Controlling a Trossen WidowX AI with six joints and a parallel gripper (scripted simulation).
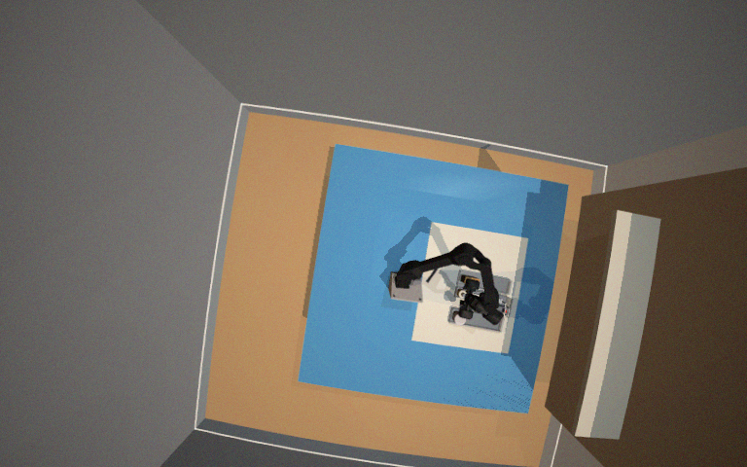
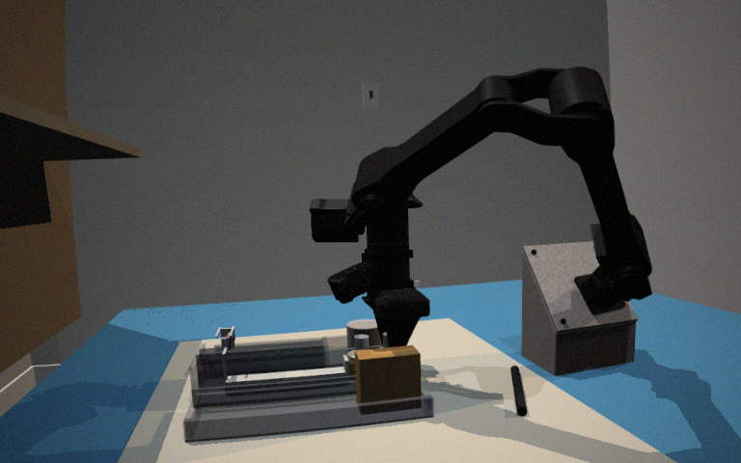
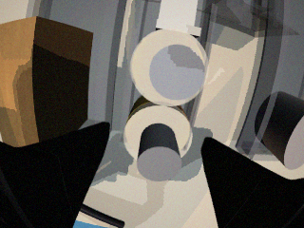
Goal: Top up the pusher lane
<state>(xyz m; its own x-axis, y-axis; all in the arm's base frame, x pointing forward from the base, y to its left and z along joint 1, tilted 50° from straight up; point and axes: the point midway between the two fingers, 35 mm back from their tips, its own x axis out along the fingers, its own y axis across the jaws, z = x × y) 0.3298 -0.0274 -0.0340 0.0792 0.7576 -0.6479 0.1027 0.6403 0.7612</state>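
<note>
Grey matte walls close in a blue table top [image 2: 682,338] carrying a cream mat [image 2: 470,338]. Landmark: the grey lane rack [image 2: 273,376], a long slab with parallel rails, lying on the mat. Over the rack's front end arches the black, smooth-shelled arm [image 2: 491,109], bolted to a speckled grey wedge-shaped base [image 2: 568,311] well to the right of the rack. On the rack's front corner stands a tan cardboard-looking box [image 2: 386,375], square-edged. Right of the rack, on the mat, lies a thin black rod [image 2: 517,390].

The gripper [image 3: 155,180] hangs straight down over the rack's front end, its dark wedge fingers spread apart and clear of the front jar [image 3: 159,140], a cream cylinder with a grey cap that stands in the lane. Just behind it in the same lane stands the matching jar [image 3: 170,70], seemingly touching it. A darker cylinder [image 3: 281,127] stands in the neighbouring part of the rack.
</note>
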